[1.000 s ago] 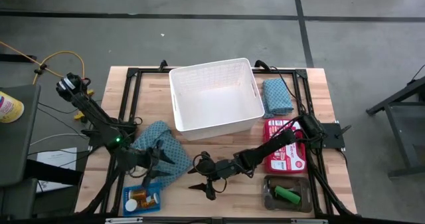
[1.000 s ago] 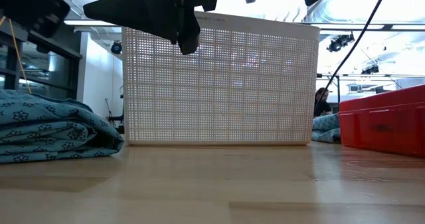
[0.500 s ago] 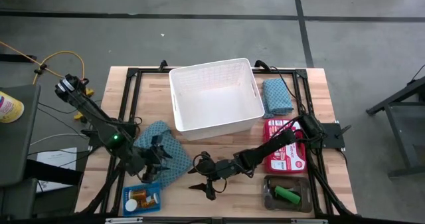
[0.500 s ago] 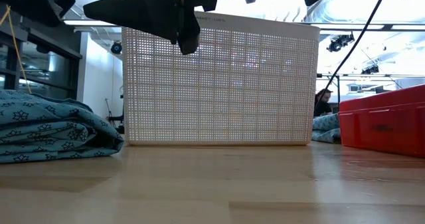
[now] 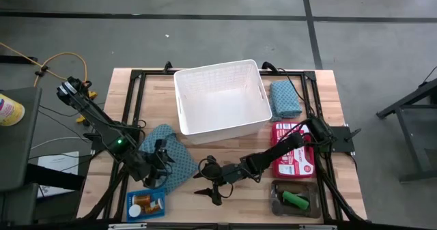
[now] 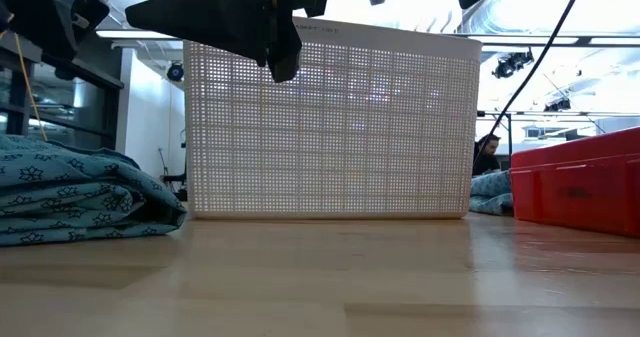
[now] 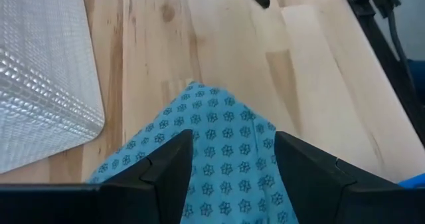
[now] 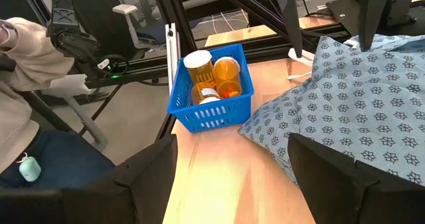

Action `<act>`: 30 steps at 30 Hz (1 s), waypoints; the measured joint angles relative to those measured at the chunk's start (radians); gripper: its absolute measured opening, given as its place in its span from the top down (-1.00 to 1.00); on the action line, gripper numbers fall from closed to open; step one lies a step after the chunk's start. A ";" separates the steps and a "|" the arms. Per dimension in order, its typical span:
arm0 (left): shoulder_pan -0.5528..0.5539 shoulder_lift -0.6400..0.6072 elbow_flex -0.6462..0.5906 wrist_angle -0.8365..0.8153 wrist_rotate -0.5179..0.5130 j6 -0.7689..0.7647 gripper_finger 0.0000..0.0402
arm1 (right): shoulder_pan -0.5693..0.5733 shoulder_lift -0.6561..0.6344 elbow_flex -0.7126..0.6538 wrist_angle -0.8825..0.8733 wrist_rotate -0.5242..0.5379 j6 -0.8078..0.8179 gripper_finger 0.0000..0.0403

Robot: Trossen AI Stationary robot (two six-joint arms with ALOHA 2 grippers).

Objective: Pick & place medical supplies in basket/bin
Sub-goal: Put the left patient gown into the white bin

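A teal patterned cloth (image 5: 167,156) lies crumpled on the table's near left, also in the low view (image 6: 80,192). My left gripper (image 5: 161,163) hangs open just over it, and its wrist view shows the cloth (image 7: 219,157) between and beyond the two fingers. I cannot see any touch. My right gripper (image 5: 205,183) stands open above bare wood near the front middle, facing the blue mesh tray (image 8: 211,94) of orange pill bottles (image 8: 227,74). The white basket (image 5: 222,97) stands at the far middle. A second, folded teal cloth (image 5: 285,98) lies to its right.
A red box (image 5: 293,158) sits at the right. The grey tray (image 5: 295,199) in front of it holds a green piece. The blue tray (image 5: 145,204) is at the near left corner. A black frame rims the table. A seated person (image 8: 33,71) shows beyond the near edge.
My left gripper has tipped at the wrist above the teal cloth and moved slightly down. Its fingers stay open. The cloth lies as before.
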 joint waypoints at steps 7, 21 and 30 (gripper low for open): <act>0.048 0.000 0.000 -0.044 0.150 -0.012 -0.02 | 0.000 0.000 0.000 0.000 0.000 0.000 -0.36; 0.146 0.000 0.000 -0.051 0.199 0.077 -0.12 | 0.000 0.000 0.000 0.000 0.000 0.000 -0.36; 0.150 0.000 0.000 -0.049 0.199 0.078 -0.13 | 0.000 0.000 0.000 0.000 0.000 0.000 -0.36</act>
